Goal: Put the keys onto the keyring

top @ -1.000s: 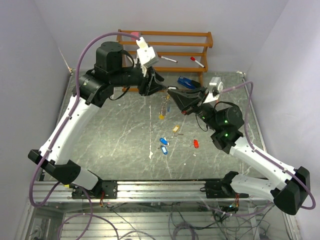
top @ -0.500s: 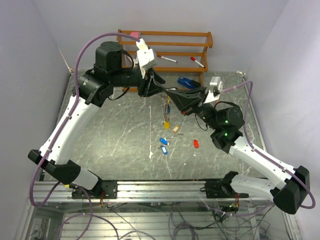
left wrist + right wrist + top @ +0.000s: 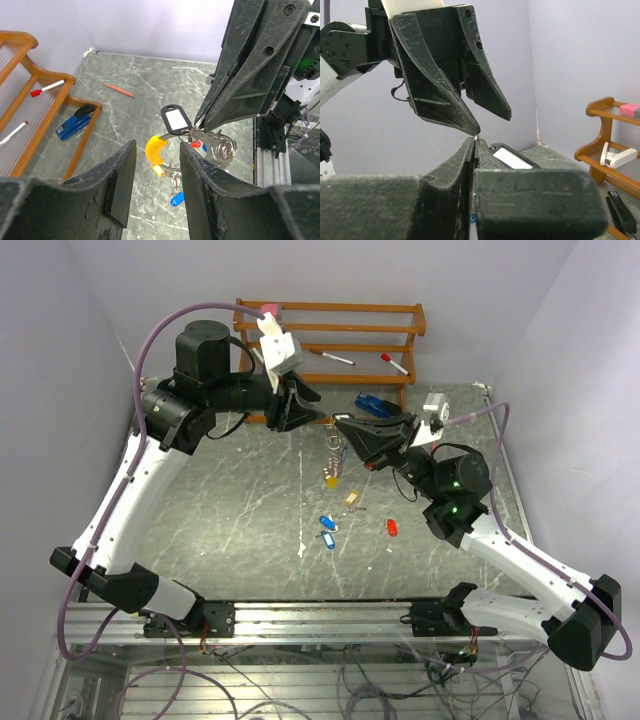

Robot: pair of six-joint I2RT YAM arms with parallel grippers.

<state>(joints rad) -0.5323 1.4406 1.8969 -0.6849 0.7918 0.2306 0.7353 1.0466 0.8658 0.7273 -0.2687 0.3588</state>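
Note:
My right gripper (image 3: 340,424) is shut on the keyring (image 3: 222,149), a silver wire whose coils hang just below its tips. A black-tagged key (image 3: 176,119) and a yellow-tagged key (image 3: 156,148) dangle from the wire above the table. My left gripper (image 3: 312,405) faces the right one tip to tip, open, with nothing between its pads. In the right wrist view one left fingertip (image 3: 472,127) sits just over the pinched wire (image 3: 477,136). Loose keys lie on the table: tan (image 3: 352,498), two blue (image 3: 326,522) (image 3: 328,540) and red (image 3: 392,528).
A wooden rack (image 3: 330,308) stands along the back wall with two markers (image 3: 335,358) (image 3: 393,362) on it. A blue stapler (image 3: 372,403) lies beside it. A red pen (image 3: 119,90) lies on the marble tabletop (image 3: 230,510).
The left arm has swung its elbow to the left and its gripper has drawn slightly back and up. The right arm and the hanging keys have stayed nearly in place.

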